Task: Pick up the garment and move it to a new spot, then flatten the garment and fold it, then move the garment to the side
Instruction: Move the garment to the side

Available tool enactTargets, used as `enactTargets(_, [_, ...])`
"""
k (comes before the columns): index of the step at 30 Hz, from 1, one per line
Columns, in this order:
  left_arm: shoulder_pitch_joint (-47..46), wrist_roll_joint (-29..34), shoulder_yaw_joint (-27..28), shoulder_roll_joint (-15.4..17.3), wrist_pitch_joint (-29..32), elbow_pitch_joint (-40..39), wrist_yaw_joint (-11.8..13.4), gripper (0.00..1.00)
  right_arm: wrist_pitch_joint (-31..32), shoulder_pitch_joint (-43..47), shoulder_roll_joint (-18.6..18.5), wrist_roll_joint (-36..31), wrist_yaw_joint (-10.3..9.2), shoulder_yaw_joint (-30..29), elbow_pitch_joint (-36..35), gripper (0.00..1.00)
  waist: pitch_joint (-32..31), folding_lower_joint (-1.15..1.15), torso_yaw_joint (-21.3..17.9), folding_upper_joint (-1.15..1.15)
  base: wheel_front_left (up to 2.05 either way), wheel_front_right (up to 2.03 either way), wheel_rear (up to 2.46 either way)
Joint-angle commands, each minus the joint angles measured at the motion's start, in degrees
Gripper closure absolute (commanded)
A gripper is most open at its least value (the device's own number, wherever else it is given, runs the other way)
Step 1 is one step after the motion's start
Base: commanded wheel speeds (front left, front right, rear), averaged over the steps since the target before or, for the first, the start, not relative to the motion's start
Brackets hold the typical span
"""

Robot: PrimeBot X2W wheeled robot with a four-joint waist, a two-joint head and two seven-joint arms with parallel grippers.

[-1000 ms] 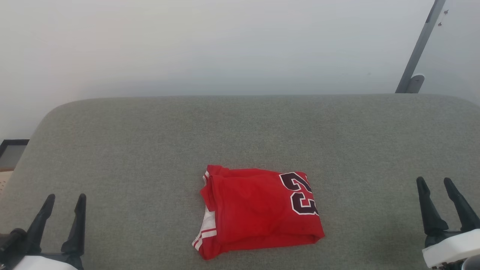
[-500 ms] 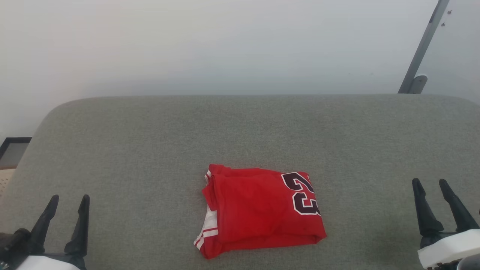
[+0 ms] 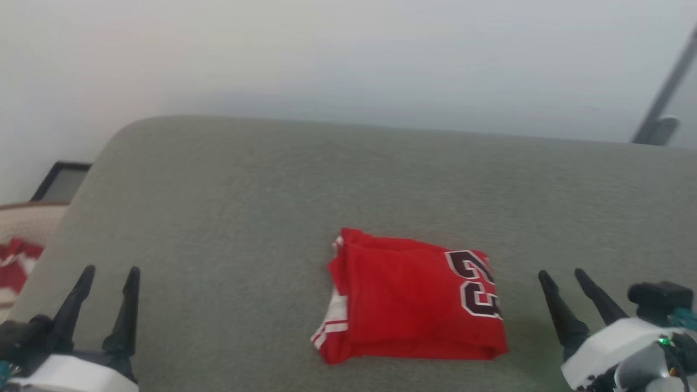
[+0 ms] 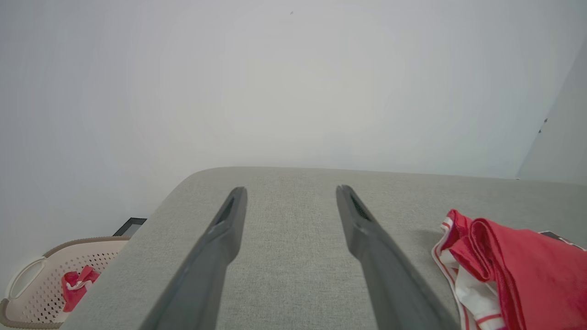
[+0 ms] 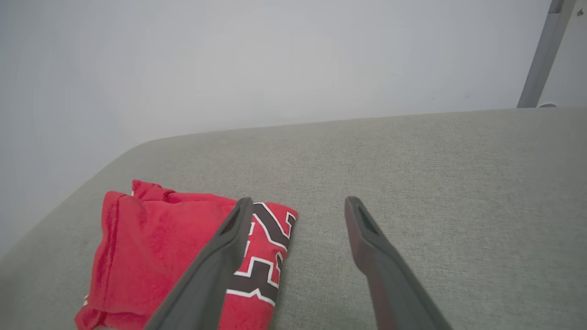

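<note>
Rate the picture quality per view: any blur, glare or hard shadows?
Head view: blurred throughout, with the jersey number and the grey pole smeared. Left wrist view: sharp, flat even light, no glare. Right wrist view: sharp, the number crisp, no hard shadows.
</note>
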Motion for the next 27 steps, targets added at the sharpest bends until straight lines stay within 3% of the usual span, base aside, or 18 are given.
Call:
enactTargets(1, [-1.23, 0.35, -0.29, -0.18, 0.08, -0.35, -0.25, 0.00, 0.86, -1.18, 0.15, 0.07, -0.03, 0.27, 0.70, 0.00, 1.13, 0.00, 2.04, 0.00, 0.00, 0.00, 0.00])
enactTargets(11, [-4.23, 0.33, -2.45, -0.88, 0.07, 0.33, -0.76, 0.00, 14.10, -6.56, 0.61, 0.00, -0.03, 0.94, 8.36, 0.00, 4.37, 0.00, 7.12, 0.00, 0.00, 0.00, 0.00])
enactTargets(26, [-6.89, 0.16, -3.25, -2.25, -0.45, 2.23, -1.39, 0.00, 32.97, -11.93, 3.42, -3.18, -0.04, -1.33, 15.80, 0.00, 8.36, 0.00, 9.06, 0.00, 0.00, 0.00, 0.00])
enactTargets(27, [-6.96, 0.18, -3.29, -2.31, -0.49, 2.38, -1.43, 0.00, 34.30, -12.13, 3.53, -3.43, -0.04, -1.10, 15.83, 0.55, 8.46, 0.00, 9.08, 0.00, 0.00, 0.00, 0.00])
